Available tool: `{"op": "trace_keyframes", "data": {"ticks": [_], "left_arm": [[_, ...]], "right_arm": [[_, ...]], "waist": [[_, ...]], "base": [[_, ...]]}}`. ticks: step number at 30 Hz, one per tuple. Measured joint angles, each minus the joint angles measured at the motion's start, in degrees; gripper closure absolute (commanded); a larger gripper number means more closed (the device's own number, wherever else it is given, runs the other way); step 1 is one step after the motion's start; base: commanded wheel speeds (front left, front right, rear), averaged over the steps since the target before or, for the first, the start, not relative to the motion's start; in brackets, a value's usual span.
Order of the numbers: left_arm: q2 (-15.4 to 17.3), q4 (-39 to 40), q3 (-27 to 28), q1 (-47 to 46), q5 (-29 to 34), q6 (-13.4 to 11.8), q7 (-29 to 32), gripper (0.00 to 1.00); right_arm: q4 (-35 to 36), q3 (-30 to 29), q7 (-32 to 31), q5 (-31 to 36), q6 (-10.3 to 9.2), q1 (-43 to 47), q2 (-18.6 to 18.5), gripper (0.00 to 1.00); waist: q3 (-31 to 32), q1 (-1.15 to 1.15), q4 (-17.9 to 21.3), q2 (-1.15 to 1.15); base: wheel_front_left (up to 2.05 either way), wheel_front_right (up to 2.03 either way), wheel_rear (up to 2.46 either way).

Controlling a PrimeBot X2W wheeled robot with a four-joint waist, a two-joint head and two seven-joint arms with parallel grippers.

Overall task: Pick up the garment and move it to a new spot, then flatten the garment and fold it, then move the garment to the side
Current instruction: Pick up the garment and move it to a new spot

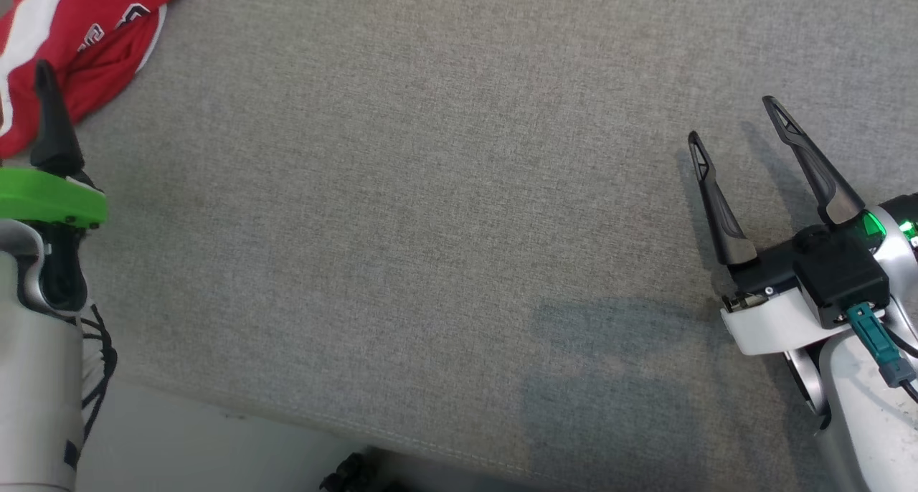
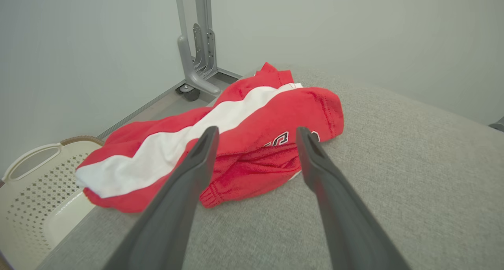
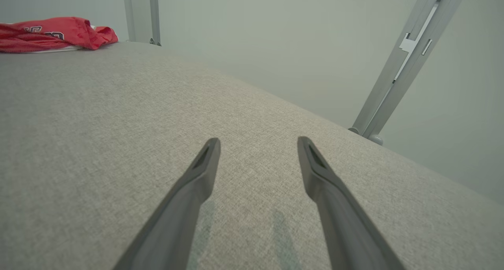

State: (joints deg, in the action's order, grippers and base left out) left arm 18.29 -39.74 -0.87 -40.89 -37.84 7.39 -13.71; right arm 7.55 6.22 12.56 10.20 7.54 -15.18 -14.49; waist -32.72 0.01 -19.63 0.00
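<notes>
Wide, empty fingers of the left gripper (image 2: 256, 131) point at the crumpled red garment (image 2: 252, 116) near the surface's (image 1: 430, 226) far-left edge. The right gripper (image 1: 733, 119) is equally wide and well apart. Pickup is pending: reach in and pinch a fold.

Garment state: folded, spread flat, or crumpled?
Crumpled. The red garment lies bunched in a heap at the edge of the grey surface, white stripe twisted, layers overlapping.

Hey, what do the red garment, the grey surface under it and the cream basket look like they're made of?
Red garment: soft knit fabric, likely fleecy, matte, fuzzy nap and stitched hem.
Grey surface: woven upholstery cloth, matte, visible weave.
Cream basket: probably moulded plastic, slight sheen, punched holes.
</notes>
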Motion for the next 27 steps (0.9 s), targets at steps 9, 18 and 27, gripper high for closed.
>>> {"op": "trace_keyframes", "data": {"ticks": [9, 18, 27], "left_arm": [[4.8, -13.6, -5.1, -9.4, -8.8, 0.1, 1.6, 0.0], [5.9, -19.3, -10.9, -11.7, -13.6, 0.1, 3.1, 0.61], [10.0, -15.2, -16.3, -11.3, -16.9, 0.1, 0.9, 1.0]], "right_arm": [[7.1, 0.0, -3.4, -0.4, 0.0, 0.8, -0.6, 0.0], [10.1, -2.5, -4.4, -0.5, 0.0, 3.4, -0.6, 0.0], [6.0, -1.2, -2.0, -1.3, -0.01, 3.8, 2.6, 0.0]], "waist": [[-6.8, 0.0, 0.9, 0.0], [-8.4, 0.0, 3.0, 0.0], [-4.6, 0.0, 2.8, 0.0]], "base": [[0.0, 0.0, 0.0], [0.0, 0.0, 0.0], [0.0, 0.0, 0.0]]}}
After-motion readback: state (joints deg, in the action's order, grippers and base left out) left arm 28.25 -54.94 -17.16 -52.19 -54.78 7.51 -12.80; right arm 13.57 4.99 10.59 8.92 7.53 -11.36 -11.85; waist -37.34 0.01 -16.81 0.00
